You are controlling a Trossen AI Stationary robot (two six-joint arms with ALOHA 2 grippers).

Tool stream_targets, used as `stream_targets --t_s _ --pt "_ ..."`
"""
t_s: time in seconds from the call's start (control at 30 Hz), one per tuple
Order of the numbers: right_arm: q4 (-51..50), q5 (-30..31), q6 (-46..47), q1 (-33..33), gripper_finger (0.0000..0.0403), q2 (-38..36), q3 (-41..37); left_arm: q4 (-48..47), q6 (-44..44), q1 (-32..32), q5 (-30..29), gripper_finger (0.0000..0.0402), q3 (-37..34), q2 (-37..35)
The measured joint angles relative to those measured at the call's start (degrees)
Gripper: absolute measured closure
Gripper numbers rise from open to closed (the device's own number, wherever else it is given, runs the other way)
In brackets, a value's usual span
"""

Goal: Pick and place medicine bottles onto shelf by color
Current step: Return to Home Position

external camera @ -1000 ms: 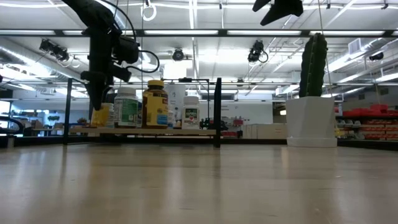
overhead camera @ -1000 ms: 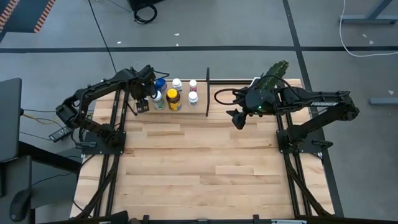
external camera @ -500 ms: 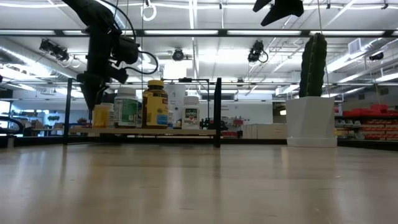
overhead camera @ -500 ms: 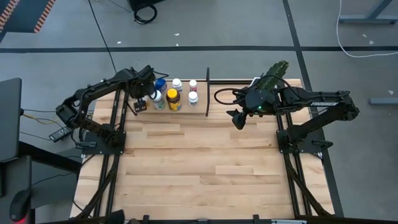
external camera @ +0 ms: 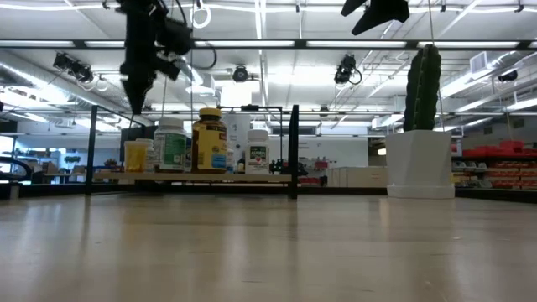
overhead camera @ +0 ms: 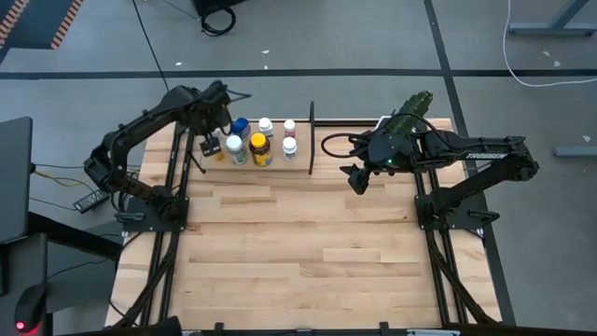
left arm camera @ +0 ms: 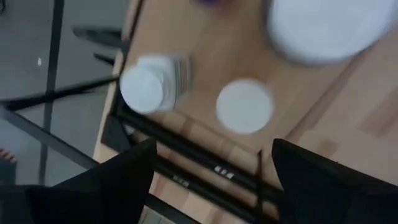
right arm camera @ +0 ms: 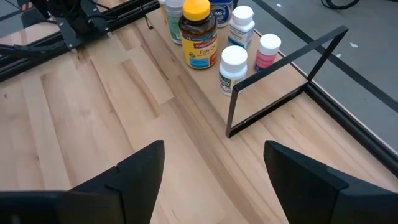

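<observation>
Light-wood shelf (overhead camera: pixel 300 164) holds the medicine bottles (overhead camera: pixel 259 143) clustered, the left arm (overhead camera: pixel 149 131) hangs above its left end, jaws apart and empty like the right arm's (overhead camera: pixel 438 149) beside the cactus (overhead camera: pixel 415 107), so a reach for the bottles seems underway, needing a descent to them.

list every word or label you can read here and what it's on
"Nature Made": label of the amber yellow-lidded bottle, seen in the right wrist view.
"Fish Oil": same label, just below the brand.
Labels on the white-capped bottle beside it and on the other bottles: too small or blurred to read.
</observation>
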Motion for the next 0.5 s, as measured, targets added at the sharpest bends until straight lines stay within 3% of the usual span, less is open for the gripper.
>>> stream_targets --t_s 0.1,0.3,0.4,0.5 --pt "0.01 0.0 0.7 0.0 0.0121 -0.24 0.0 -1.93 -4.86 -1.75 2.9 0.0079 6.23 0.0" --pt "-0.17 1.8 -0.92 -0.02 0.0121 -0.39 0.0 -3.92 -24.56 -7.21 7.39 0.0079 16.51 -1.15" --pt "-2.35 1.77 1.72 -0.04 0.0124 -0.62 0.0 -0.18 -32.61 -11.99 7.49 0.0084 18.03 -4.46" --pt "-2.61 1.8 1.9 0.02 0.0147 -2.21 -0.02 7.89 -40.9 -17.56 6.89 0.0096 14.78 -9.16"
